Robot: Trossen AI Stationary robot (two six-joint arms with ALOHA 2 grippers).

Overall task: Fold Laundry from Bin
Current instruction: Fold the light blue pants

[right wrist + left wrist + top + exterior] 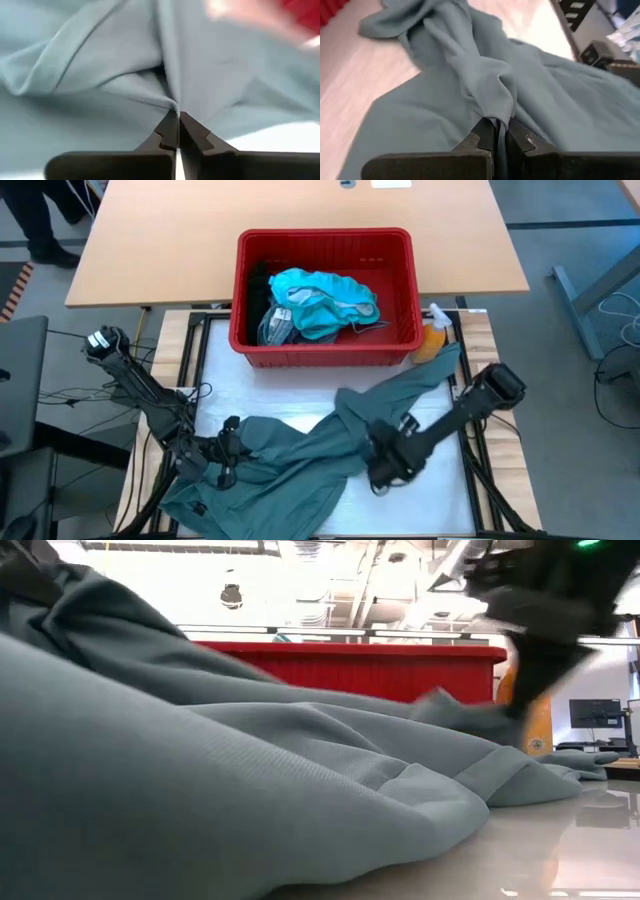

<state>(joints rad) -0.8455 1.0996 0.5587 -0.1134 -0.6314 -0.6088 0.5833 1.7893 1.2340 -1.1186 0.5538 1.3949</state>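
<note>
A dull grey-green garment lies crumpled across the white table top, one end reaching toward the orange spray bottle. My left gripper is shut on its left part. My right gripper is shut on its middle right. The red bin stands at the table's far edge with bright teal laundry and a blue-grey striped cloth inside. The garment fills the low view, with the bin behind it. My left gripper pinches a raised fold with a ribbed edge of the grey-green garment between its two fingers. The cloth rises in a ridge from the fingers; the rest lies on the table. My right gripper pinches a gathered fold of the garment between its fingertips. Creases spread out from the pinch, and the rest of the cloth lies on the table.
The orange spray bottle stands beside the bin's right near corner. A wooden table lies beyond the bin. Bare white table top shows between bin and garment. Black frame rails run along the table's sides.
</note>
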